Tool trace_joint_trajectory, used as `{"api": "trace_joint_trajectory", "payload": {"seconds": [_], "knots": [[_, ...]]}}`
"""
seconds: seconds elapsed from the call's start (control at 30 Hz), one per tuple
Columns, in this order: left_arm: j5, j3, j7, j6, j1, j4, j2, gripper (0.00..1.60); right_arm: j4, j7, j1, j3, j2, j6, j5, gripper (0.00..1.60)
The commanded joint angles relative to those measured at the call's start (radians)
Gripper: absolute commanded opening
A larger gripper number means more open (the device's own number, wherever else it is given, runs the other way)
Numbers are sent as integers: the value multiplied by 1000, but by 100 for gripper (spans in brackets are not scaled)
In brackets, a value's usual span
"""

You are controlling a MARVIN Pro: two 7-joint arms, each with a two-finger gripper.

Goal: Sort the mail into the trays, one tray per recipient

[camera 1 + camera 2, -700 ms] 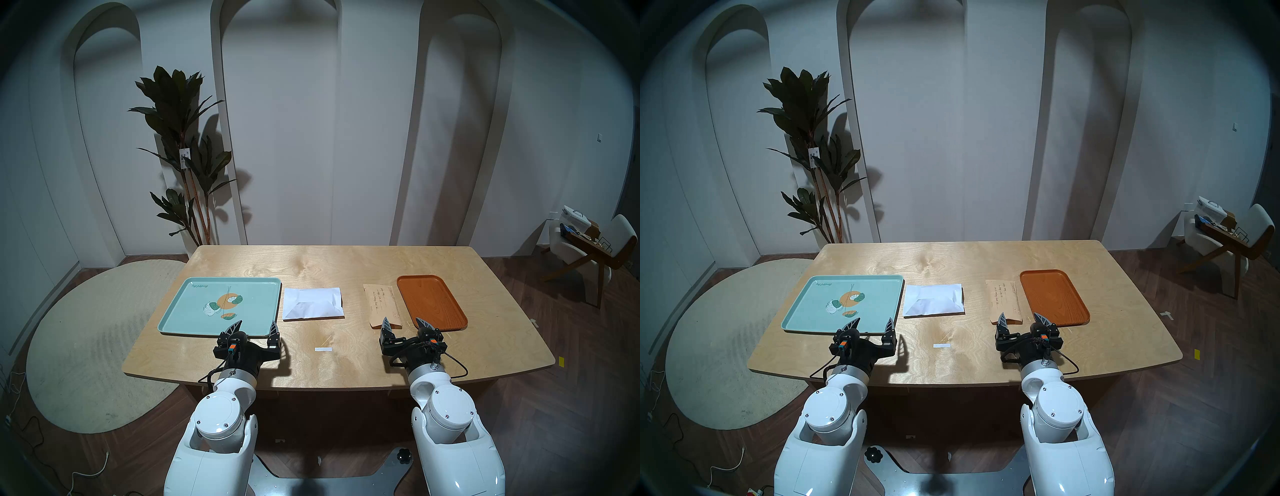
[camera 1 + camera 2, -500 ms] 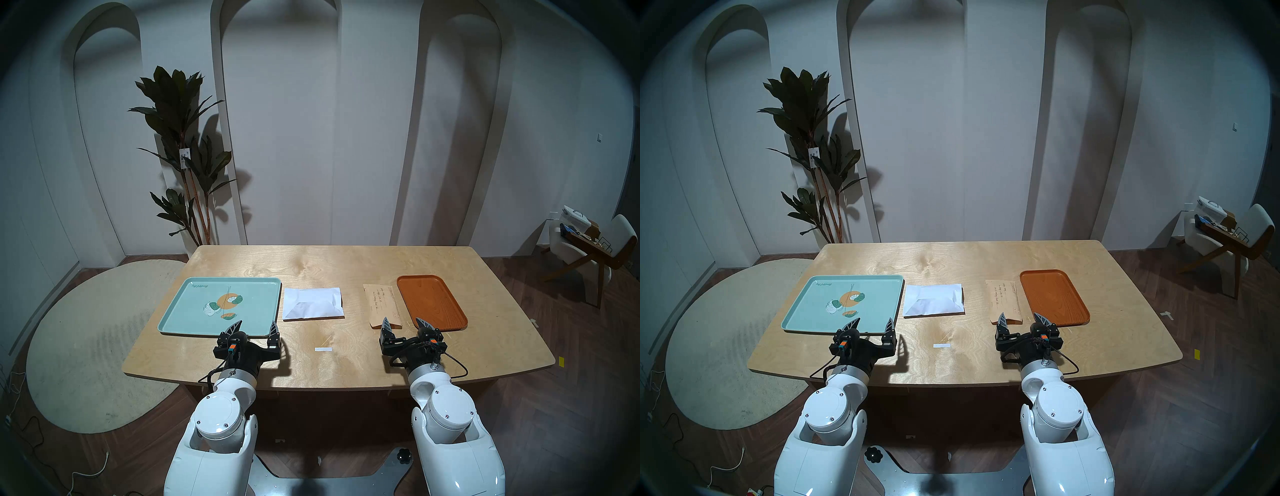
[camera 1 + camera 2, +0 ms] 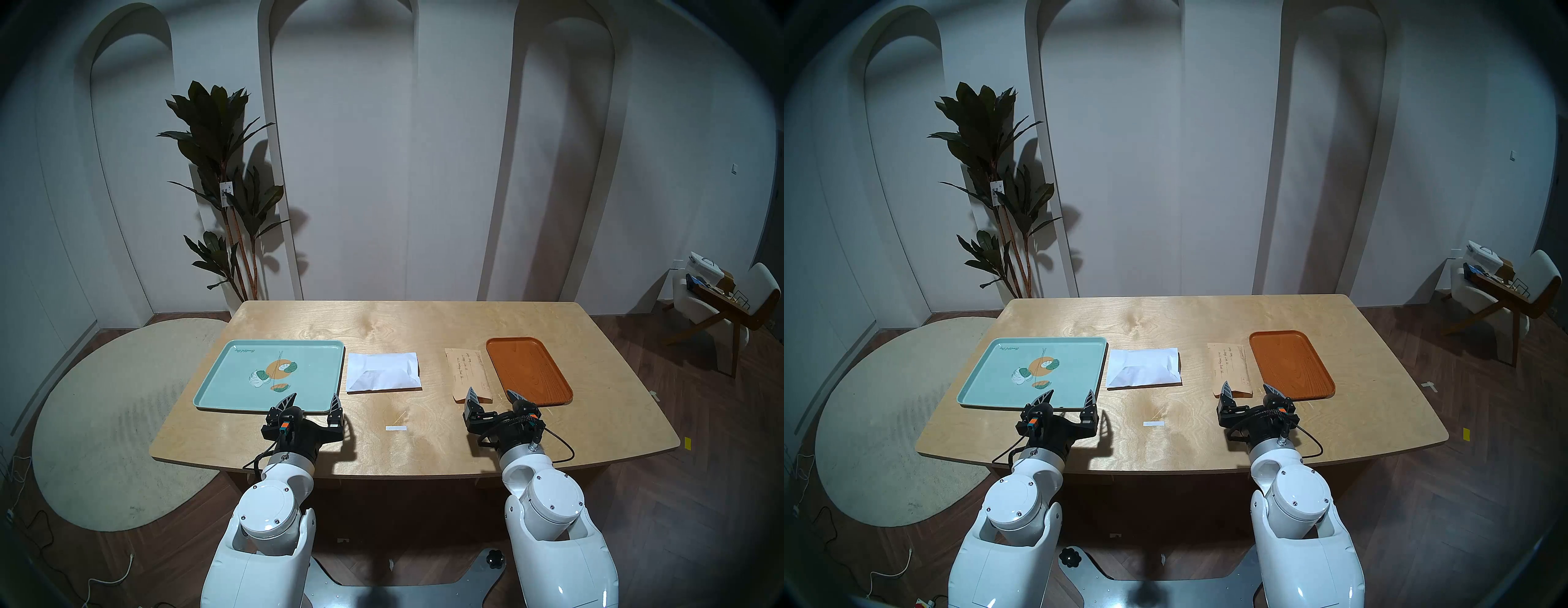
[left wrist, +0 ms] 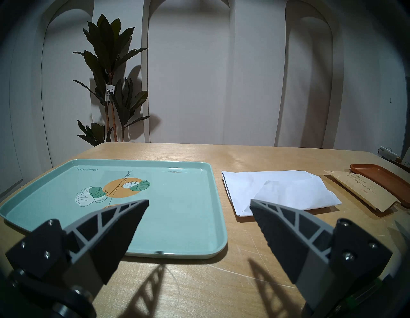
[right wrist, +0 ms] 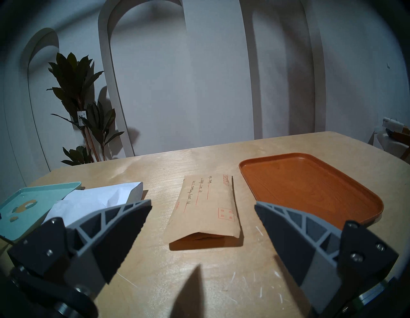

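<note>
Both of my grippers, left gripper (image 3: 315, 399) and right gripper (image 3: 494, 395), spread wide, empty. Tan envelope (image 5: 207, 206) flat beside orange tray (image 5: 308, 188), white envelope (image 3: 383, 372) beside green tray (image 3: 220, 382). I'd pinch tan's puffed near edge.

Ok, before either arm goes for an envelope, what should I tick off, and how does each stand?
1. Left gripper open, empty: ok.
2. Right gripper open, empty: ok.
3. Green tray free of mail: ok.
4. Orange tray free of mail: ok.
5. White envelope and tan envelope lie apart on the table: ok.
6. Recipient names legible: cannot tell.
</note>
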Motion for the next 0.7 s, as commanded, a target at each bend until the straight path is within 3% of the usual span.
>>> {"api": "trace_joint_trajectory", "payload": {"seconds": [0.0,0.33,0.5,0.67], "knots": [[0,0,0,-4,-6,-18,0,160,-56,0,69,-12,-10,64,156,160],[0,0,0,-4,-6,-18,0,160,-108,-82,65,-47,-3,201,455,160],[0,0,0,-4,-5,-19,0,160,-131,-151,44,-60,0,208,589,160],[0,0,0,-3,-5,-20,0,160,-156,-197,10,-66,2,170,657,160]]}}
